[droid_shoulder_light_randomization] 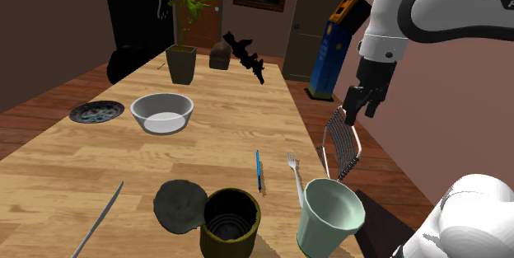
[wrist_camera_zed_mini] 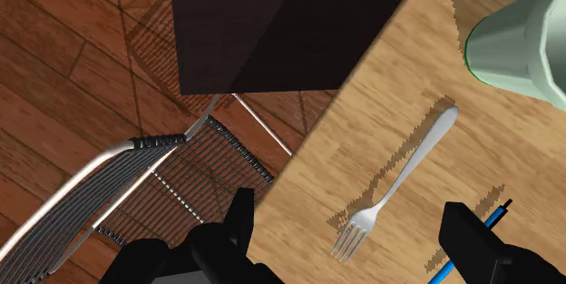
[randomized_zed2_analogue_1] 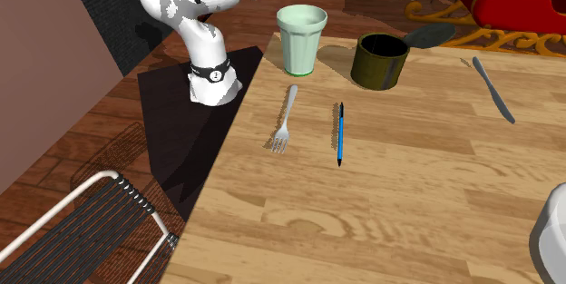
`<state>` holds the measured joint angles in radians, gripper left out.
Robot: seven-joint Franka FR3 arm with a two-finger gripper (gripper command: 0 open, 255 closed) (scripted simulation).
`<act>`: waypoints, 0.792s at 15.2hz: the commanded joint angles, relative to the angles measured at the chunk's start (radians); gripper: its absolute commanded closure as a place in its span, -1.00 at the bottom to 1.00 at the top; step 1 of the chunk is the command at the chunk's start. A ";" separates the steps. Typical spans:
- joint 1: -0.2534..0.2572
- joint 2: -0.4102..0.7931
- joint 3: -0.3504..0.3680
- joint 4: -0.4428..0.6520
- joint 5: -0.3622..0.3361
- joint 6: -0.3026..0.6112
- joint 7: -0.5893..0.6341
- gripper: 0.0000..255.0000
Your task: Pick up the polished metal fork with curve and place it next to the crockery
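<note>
The shiny metal fork (droid_shoulder_light_randomization: 294,174) (randomized_zed2_analogue_1: 285,119) (wrist_camera_zed_mini: 399,182) lies flat near the table's edge, its tines pointing away from the pale green cup (droid_shoulder_light_randomization: 329,215) (randomized_zed2_analogue_1: 301,39) (wrist_camera_zed_mini: 522,46). A grey-white bowl (droid_shoulder_light_randomization: 162,112) and a dark patterned plate (droid_shoulder_light_randomization: 96,112) sit farther across the table. My black gripper (droid_shoulder_light_randomization: 362,110) (wrist_camera_zed_mini: 349,241) hangs open and empty, well above the table edge. It is off to the fork's side, over the wire chair. In the wrist view the fork lies between the two fingers' lines, far below them.
A blue pen (droid_shoulder_light_randomization: 259,170) (randomized_zed2_analogue_1: 340,132) lies beside the fork. A dark can (droid_shoulder_light_randomization: 231,219) (randomized_zed2_analogue_1: 379,60) and its lid (droid_shoulder_light_randomization: 179,205) stand near the cup, with a knife (droid_shoulder_light_randomization: 99,219) (randomized_zed2_analogue_1: 492,89) beyond. A wire chair (droid_shoulder_light_randomization: 342,145) (wrist_camera_zed_mini: 136,191) stands by the table edge. A potted plant (droid_shoulder_light_randomization: 181,63) is at the back.
</note>
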<state>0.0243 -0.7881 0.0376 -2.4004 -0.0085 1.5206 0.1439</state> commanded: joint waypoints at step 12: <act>-0.063 0.158 0.143 -0.226 0.103 0.482 0.358 -1.00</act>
<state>-0.0314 -0.6543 0.1671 -2.6146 0.0872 1.9534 0.4671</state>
